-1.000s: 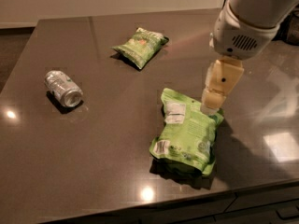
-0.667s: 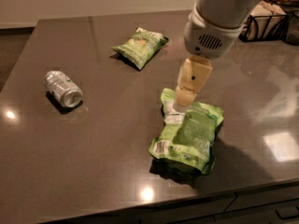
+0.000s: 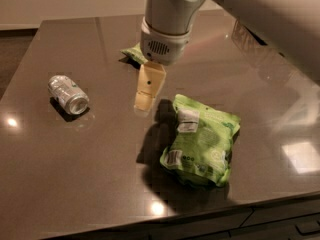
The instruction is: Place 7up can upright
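Operator: Relative to the earlier frames, what had changed in the camera view?

Technician: One item had changed: the gripper (image 3: 144, 102). It had travelled left, off the upper corner of the large green snack bag (image 3: 201, 140), and hung over bare table (image 3: 75, 179) just beside that bag. The 7up can (image 3: 68, 94) and the large bag lay where they had been.

Operator: State the gripper's position and condition.

Technician: It pointed downward from the white wrist housing (image 3: 167, 29), between the 7up can and the large green snack bag, nearer the bag. Its tip was well above the tabletop, not touching it. Whether it was spread or pressed together could not be told, because it showed only as one pale block.

Operator: Location of the task item?

Technician: The 7up can lay on its side at the left of the table, well apart from the gripper. One shiny round end faced the front right, and a dark shadow lay beneath it. It was not upright.

Operator: Other items?

Technician: A smaller green bag (image 3: 131, 53) sat at the far side, mostly hidden behind the wrist housing, with only its left corner showing. The large green snack bag lay flat near the front edge, with a white label patch near its upper left. The arm's shadow fell on the table to the left of that bag.
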You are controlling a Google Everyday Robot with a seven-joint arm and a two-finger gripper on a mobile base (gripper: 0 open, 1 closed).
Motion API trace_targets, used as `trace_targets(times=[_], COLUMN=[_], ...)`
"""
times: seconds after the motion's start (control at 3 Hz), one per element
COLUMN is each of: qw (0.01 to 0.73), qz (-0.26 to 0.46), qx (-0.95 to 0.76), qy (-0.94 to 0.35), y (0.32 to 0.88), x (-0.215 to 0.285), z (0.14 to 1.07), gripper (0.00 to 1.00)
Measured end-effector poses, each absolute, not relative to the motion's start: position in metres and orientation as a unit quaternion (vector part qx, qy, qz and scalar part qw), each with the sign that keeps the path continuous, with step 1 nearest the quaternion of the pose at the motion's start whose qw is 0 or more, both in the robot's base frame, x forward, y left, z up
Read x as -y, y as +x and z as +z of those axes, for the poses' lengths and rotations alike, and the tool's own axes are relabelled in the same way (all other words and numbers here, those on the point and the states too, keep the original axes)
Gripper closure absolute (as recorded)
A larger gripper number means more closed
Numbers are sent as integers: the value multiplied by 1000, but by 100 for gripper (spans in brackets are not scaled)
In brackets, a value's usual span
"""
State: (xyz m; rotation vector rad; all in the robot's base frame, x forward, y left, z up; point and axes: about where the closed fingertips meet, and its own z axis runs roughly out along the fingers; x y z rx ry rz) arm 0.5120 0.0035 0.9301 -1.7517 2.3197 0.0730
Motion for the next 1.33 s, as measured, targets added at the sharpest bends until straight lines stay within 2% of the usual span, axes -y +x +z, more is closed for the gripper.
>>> trace_targets(times=[0.33,1.33], qw=[98,71], qz=[25,0], qx=[-797,-823], qy=[-595,-563], y=[532,563], x=[-66,-176], z=[919,904], gripper=[0,0])
